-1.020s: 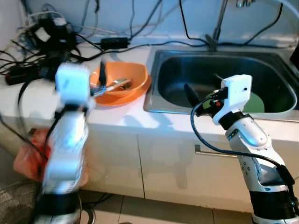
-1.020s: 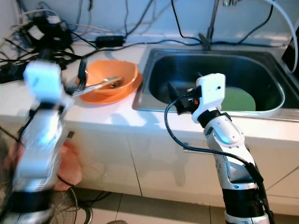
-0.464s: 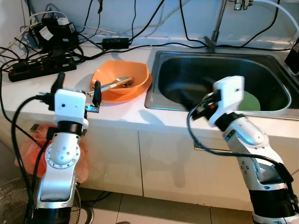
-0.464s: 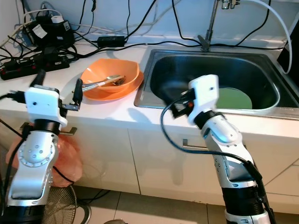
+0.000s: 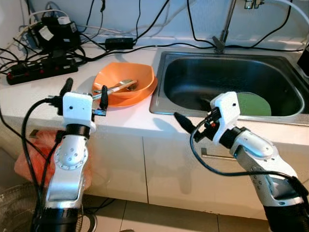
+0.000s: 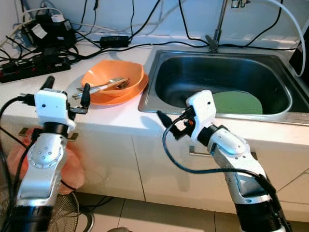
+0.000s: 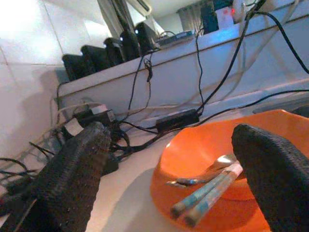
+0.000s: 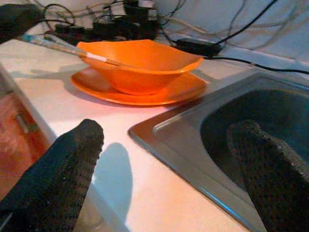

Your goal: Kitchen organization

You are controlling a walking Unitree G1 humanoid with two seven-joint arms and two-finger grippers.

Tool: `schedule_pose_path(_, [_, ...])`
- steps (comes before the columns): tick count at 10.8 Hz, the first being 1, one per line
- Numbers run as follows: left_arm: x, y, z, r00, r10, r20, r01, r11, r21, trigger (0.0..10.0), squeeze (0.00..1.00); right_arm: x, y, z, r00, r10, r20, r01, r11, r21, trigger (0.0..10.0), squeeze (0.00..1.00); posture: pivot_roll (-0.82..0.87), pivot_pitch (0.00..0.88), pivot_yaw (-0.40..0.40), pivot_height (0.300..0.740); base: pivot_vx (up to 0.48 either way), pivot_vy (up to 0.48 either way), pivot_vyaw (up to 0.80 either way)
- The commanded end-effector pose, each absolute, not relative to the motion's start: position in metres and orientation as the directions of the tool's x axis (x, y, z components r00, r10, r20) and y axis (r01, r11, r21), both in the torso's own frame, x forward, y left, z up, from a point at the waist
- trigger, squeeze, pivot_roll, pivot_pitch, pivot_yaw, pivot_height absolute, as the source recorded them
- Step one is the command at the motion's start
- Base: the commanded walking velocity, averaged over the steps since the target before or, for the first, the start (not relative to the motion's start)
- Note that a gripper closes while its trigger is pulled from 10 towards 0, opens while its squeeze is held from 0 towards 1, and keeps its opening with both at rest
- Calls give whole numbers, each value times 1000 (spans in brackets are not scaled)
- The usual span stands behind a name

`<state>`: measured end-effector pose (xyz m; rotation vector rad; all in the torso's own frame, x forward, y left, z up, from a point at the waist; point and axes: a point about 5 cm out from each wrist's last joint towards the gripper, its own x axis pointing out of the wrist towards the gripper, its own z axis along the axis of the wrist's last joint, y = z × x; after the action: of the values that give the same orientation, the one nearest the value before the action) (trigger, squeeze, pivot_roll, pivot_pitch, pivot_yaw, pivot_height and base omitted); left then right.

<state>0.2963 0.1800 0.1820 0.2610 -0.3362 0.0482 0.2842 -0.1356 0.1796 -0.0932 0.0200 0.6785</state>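
An orange bowl (image 5: 126,78) stands on an orange plate (image 5: 145,93) on the white counter, left of the steel sink (image 5: 227,72). Chopsticks (image 7: 205,194) and a metal spoon (image 5: 123,85) lie in the bowl. A green plate (image 5: 255,104) lies in the sink's right half. My left gripper (image 5: 86,87) is open at the counter's front edge, just short of the bowl, which shows between its fingers (image 7: 72,179). My right gripper (image 5: 191,111) is open and empty over the counter's front edge by the sink's near-left corner, pointing left toward the bowl (image 8: 140,60).
Power strips, adapters and tangled black cables (image 5: 43,63) crowd the counter's back left. The faucet (image 5: 225,29) rises behind the sink. Under the counter are white cabinet fronts with a handle (image 5: 212,155), a reddish bag (image 5: 29,162) and a wire fan (image 5: 14,212).
My right gripper has drawn back out of the sink and down to the counter's front edge. My left arm has settled and moved slightly closer to the bowl.
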Motion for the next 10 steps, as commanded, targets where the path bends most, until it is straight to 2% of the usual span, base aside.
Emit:
schedule_pose_path(1, [300, 178, 185, 941, 4, 339, -80, 974, 212, 10000, 0, 281, -133, 181, 762, 646, -50, -648, 758, -73, 10000, 0, 69, 20, 55, 740, 0, 0, 0])
schedule_pose_path(4, [309, 173, 188, 944, 49, 326, -84, 992, 95, 10000, 0, 279, -134, 183, 762, 645, -55, -648, 758, -77, 10000, 0, 53, 28, 58, 740, 0, 0, 0])
schedule_pose_path(10, [311, 172, 188, 950, 63, 306, -71, 997, 17, 10000, 0, 272, -135, 183, 755, 652, -61, -655, 752, -73, 10000, 0, 52, 43, 57, 740, 0, 0, 0])
